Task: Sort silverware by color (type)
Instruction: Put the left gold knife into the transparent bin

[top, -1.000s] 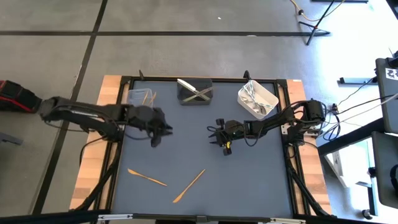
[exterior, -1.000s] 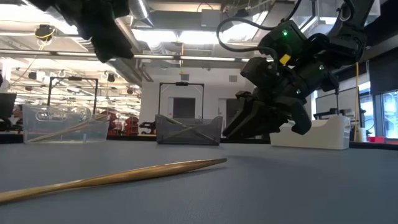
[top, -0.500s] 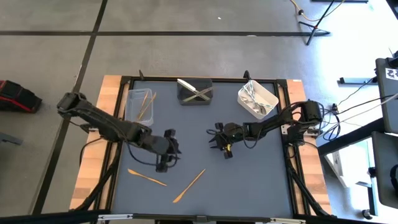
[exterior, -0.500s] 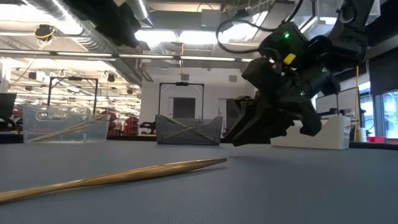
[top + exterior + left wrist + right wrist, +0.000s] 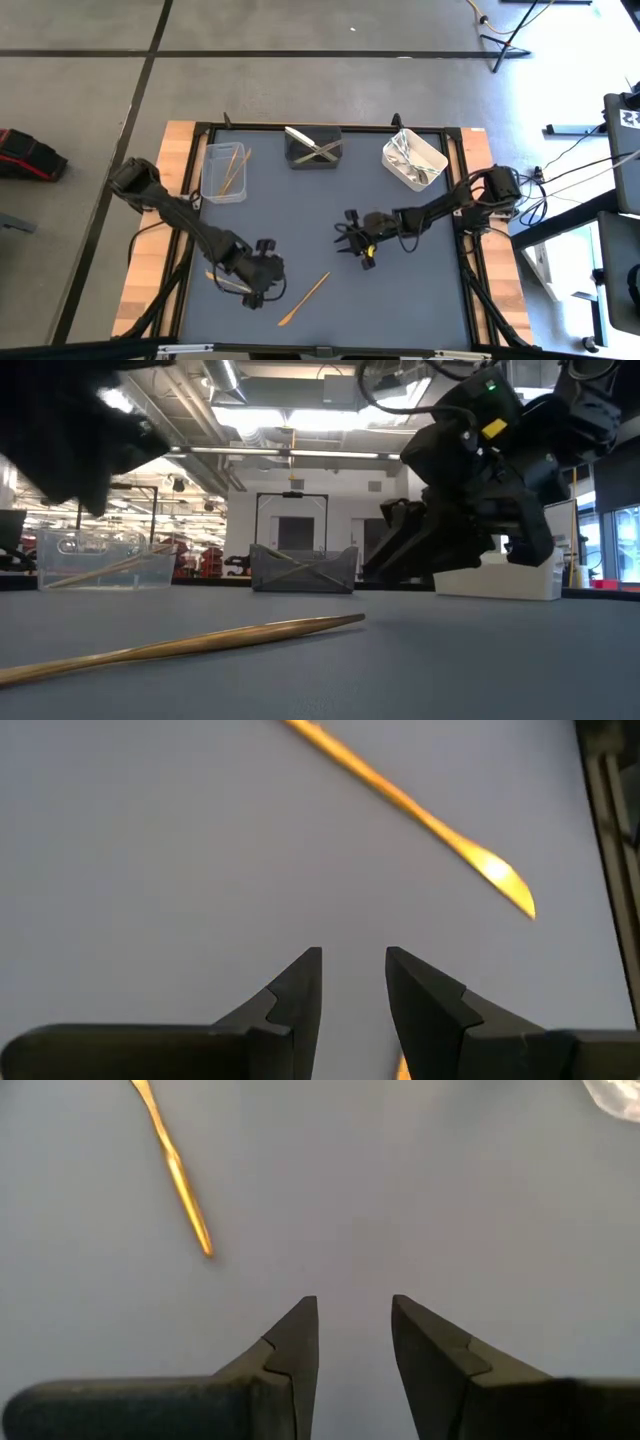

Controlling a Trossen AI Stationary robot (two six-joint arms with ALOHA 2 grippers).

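Observation:
Two copper-gold pieces lie flat on the blue-grey mat near its near edge. My left gripper (image 5: 256,288) is open and stands low over the right end of the left piece (image 5: 222,280). Its wrist view shows the fingers (image 5: 352,960) apart over bare mat, a gold blade (image 5: 495,872) ahead of them and a gold sliver (image 5: 401,1068) at the frame's bottom. The second gold piece (image 5: 305,297) lies to the right and shows in the low view (image 5: 200,641). My right gripper (image 5: 352,240) (image 5: 353,1305) hovers open at mid-table, with a gold piece (image 5: 180,1170) ahead of it.
Three tubs stand along the far edge: a clear one (image 5: 224,172) with gold pieces, a dark grey one (image 5: 313,148) with pale pieces, and a white one (image 5: 414,160) with silver pieces. Bare mat (image 5: 420,290) lies to the near right.
My left gripper has swung from beside the clear tub toward the near edge and come down over the left gold piece. My right gripper has drifted a little toward the near edge. The silverware on the mat has not moved.

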